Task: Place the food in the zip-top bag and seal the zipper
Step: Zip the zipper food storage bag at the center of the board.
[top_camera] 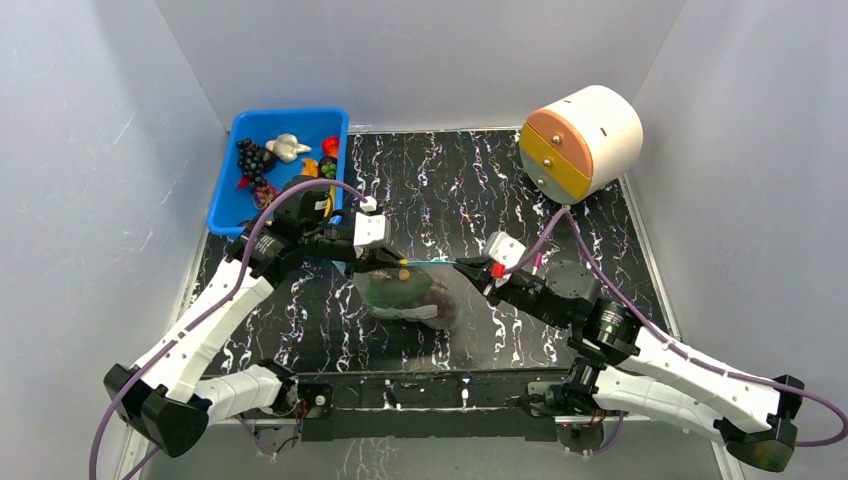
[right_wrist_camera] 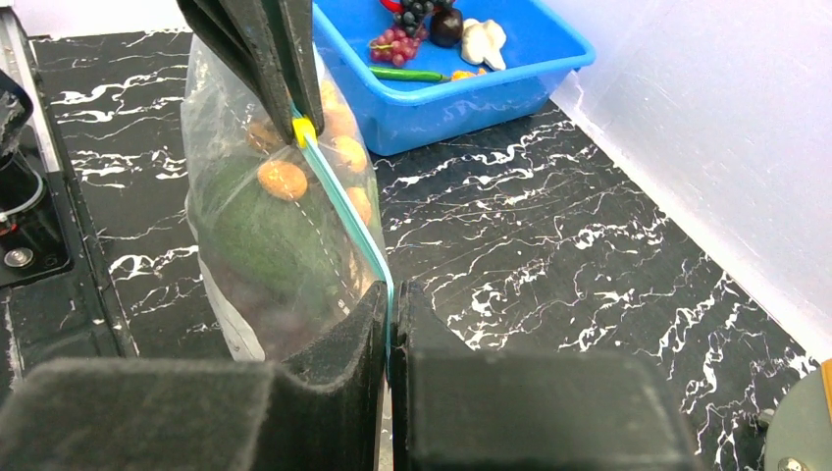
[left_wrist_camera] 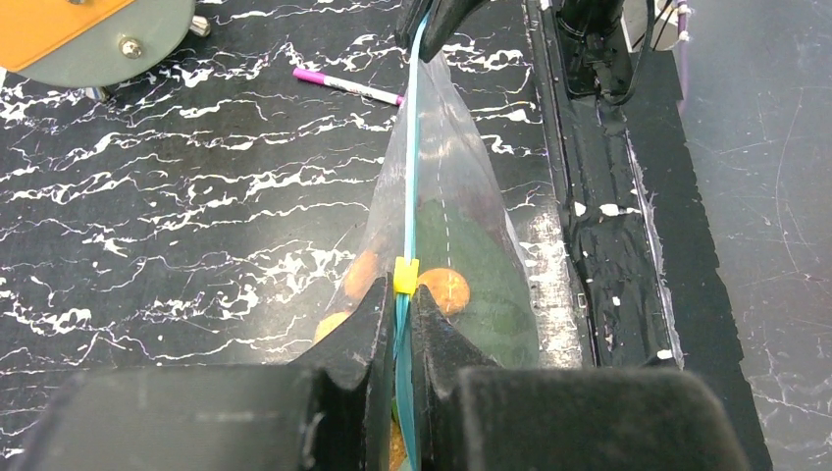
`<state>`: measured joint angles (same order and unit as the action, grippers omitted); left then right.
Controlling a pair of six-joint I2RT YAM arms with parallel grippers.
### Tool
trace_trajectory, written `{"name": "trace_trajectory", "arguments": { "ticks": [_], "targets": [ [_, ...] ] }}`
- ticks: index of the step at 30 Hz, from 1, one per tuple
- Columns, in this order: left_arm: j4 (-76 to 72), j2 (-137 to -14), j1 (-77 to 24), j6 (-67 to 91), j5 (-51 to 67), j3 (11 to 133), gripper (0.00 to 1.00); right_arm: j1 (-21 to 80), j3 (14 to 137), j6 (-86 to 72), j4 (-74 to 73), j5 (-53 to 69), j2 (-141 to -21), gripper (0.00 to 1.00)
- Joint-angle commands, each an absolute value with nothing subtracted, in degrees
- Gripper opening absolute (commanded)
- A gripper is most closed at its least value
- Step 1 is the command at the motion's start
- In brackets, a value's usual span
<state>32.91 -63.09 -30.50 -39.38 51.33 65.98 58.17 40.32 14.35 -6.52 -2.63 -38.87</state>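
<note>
The clear zip-top bag [top_camera: 405, 295] hangs stretched between my two grippers at the table's middle, with a dark green lettuce head [right_wrist_camera: 257, 235] and orange-brown pieces [left_wrist_camera: 443, 288] inside. Its teal zipper [left_wrist_camera: 409, 157] runs taut between the jaws, with a yellow slider [left_wrist_camera: 405, 276] on it. My left gripper [left_wrist_camera: 398, 306] is shut on the zipper just behind the slider. My right gripper [right_wrist_camera: 389, 299] is shut on the zipper's other end. Both also show in the top view, the left gripper [top_camera: 392, 262] and the right gripper [top_camera: 470, 267].
A rigid blue bin [top_camera: 225, 185] at the back left holds grapes [top_camera: 252, 160] and other toy foods. A round cream and orange drum [top_camera: 580, 140] stands at the back right. A pink marker [left_wrist_camera: 348, 86] lies on the black marbled table [top_camera: 460, 190].
</note>
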Motion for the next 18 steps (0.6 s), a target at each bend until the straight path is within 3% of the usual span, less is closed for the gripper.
{"name": "trace_trajectory", "arguments": {
  "ticks": [1, 8, 13, 14, 16, 18],
  "targets": [
    [33.94, -60.33, -29.27, -38.63, 47.89, 66.01, 0.0, 57.39, 40.91, 13.76, -7.76, -11.51, -36.63, 0.0],
    [34.35, -60.05, -29.27, -38.26, 45.57, 66.04, 0.0, 57.39, 43.41, 13.48, -12.58, -18.12, -35.49, 0.0],
    [32.73, -60.91, -29.25, -37.4, 46.32, 66.02, 0.0, 57.39, 45.17, 11.86, -13.72, -9.82, -36.27, 0.0],
    [32.38, -61.26, -29.26, -37.29, 46.81, 66.19, 0.0, 57.39, 45.33, 11.31, -12.74, -6.81, -36.29, 0.02],
    [32.1, -61.86, -29.24, -37.09, 47.69, 66.84, 0.0, 57.39, 45.83, 10.47, -10.44, -1.69, -36.4, 0.2],
    [31.76, -62.17, -29.26, -36.97, 47.97, 67.33, 0.0, 57.39, 47.11, 10.12, -9.08, 0.84, -37.52, 0.29]
  ]
}}
